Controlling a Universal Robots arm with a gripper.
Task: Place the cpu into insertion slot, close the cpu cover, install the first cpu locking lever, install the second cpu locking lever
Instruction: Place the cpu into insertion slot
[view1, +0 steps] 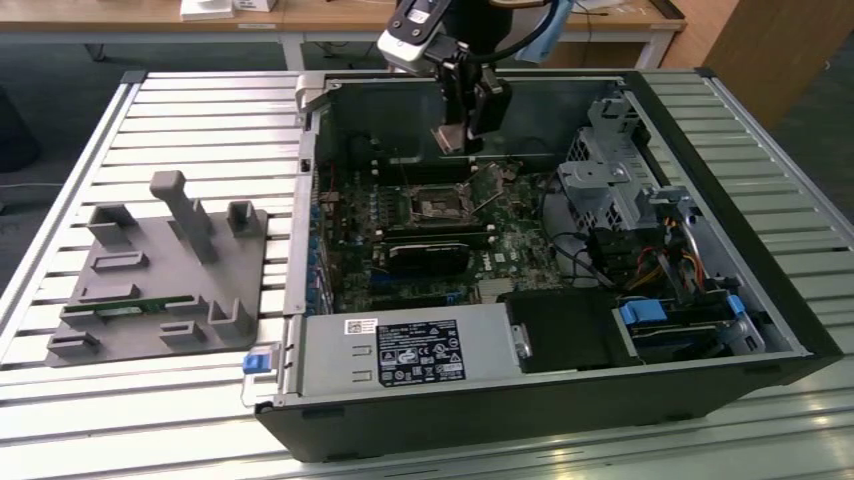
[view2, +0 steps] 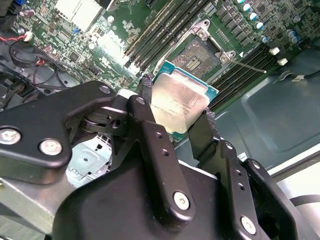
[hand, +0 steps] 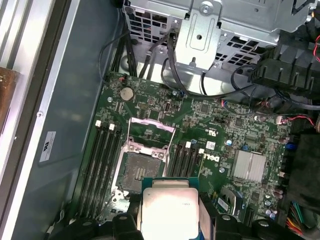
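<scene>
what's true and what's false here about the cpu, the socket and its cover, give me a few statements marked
1. The cpu is clamped between the fingers of the gripper. True.
2. The cpu sits in the insertion slot. False: the slot is empty, and the cpu is held off the board, apart from it.
3. The cpu cover is closed over the slot. False: it is swung open, leaving the slot bare.
4. The computer case lies open on a slatted table. True.
</scene>
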